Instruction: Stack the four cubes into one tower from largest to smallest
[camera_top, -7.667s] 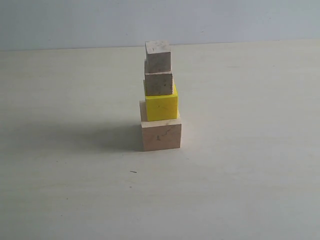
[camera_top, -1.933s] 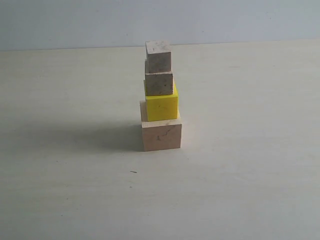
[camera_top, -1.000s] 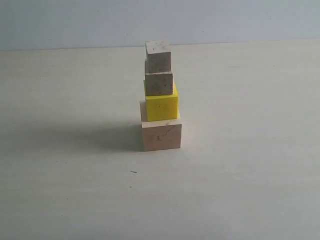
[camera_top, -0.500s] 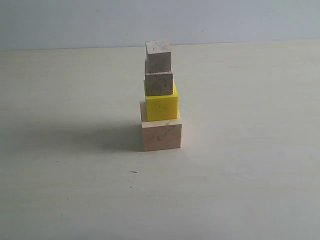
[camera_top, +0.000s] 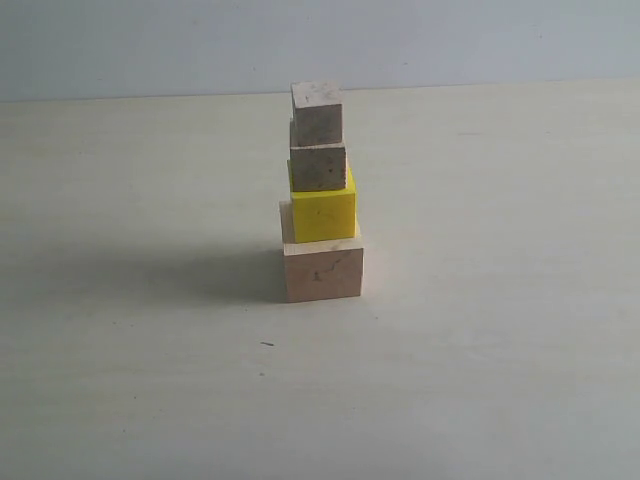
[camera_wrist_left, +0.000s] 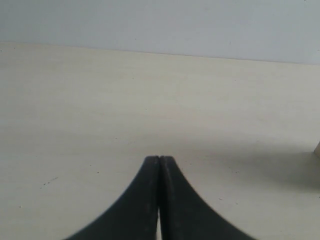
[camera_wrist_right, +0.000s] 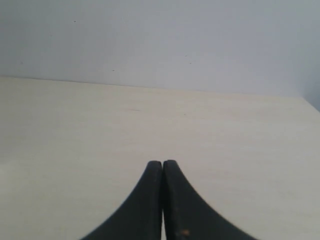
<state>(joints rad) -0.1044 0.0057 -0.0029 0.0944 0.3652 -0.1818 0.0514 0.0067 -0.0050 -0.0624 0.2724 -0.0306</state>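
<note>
The tower (camera_top: 322, 212) stood finished on the bench (camera_top: 480, 330), nothing left to stack, with the left gripper (camera_wrist_left: 159, 160) and right gripper (camera_wrist_right: 162, 164) clenched empty.

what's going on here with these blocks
Nothing is being handled. The tower stands finished on the table: large cube at the bottom, then yellow cube, small cube, and tiniest cube on top. The left gripper and right gripper are both shut, empty, and clear of it.
</note>
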